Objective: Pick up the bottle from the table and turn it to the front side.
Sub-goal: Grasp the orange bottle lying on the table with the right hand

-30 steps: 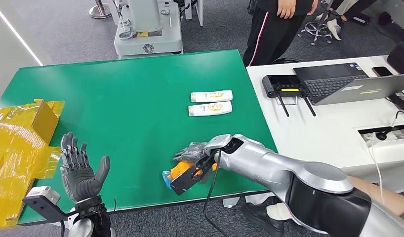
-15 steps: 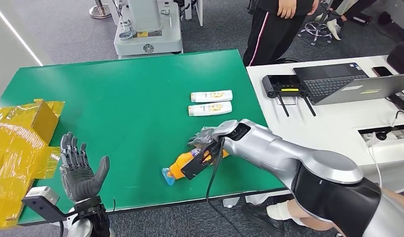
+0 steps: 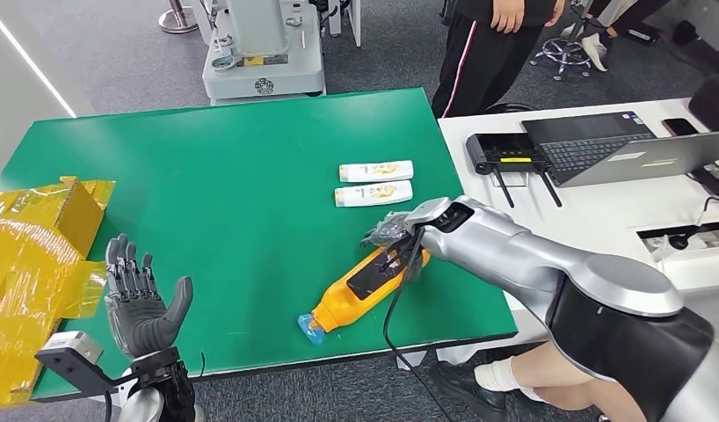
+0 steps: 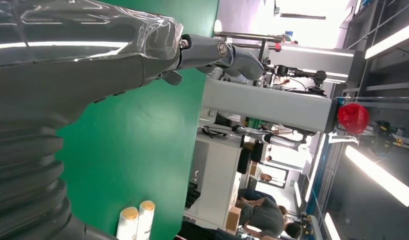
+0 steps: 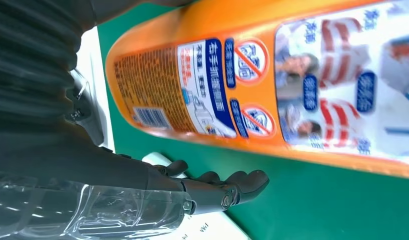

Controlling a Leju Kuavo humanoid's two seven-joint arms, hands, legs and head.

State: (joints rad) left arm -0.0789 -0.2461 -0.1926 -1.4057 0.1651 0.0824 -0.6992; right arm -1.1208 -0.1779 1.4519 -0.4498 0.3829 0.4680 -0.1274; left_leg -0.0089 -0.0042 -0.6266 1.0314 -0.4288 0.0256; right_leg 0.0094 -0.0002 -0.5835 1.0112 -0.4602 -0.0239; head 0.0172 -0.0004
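I see the orange bottle (image 3: 360, 288) lying flat near the green table's (image 3: 224, 202) front edge. Right hand (image 3: 393, 230) at its base, fingers extended, holding nothing. Left hand (image 3: 141, 308) spread, empty, off the front-left corner.

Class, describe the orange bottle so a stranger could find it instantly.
Start at the green table and go to its near edge, by the right hand. The orange bottle lies there on its side, blue cap toward the robot, unlike the two white bottles lying farther back.
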